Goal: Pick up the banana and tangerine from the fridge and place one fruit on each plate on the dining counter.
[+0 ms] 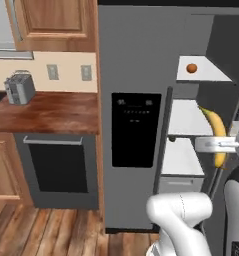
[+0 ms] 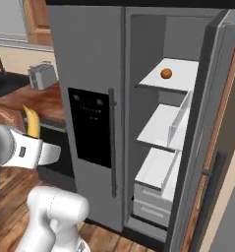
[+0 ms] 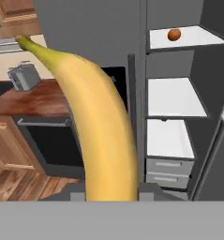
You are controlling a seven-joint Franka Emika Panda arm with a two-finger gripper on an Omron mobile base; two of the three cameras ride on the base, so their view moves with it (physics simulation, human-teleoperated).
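From the left base view, my pincer (image 1: 220,145) is clamped on the banana (image 1: 215,126), which stands upright in front of the open fridge (image 1: 136,100), with the tangerine (image 1: 191,68) on the top shelf inside. From the right base view, the banana (image 2: 31,123) pokes up above my wrist, and the tangerine (image 2: 165,74) sits on the upper shelf. Through my hand view, the banana (image 3: 99,126) rises from between my fingers, the tangerine (image 3: 174,34) up on the top shelf.
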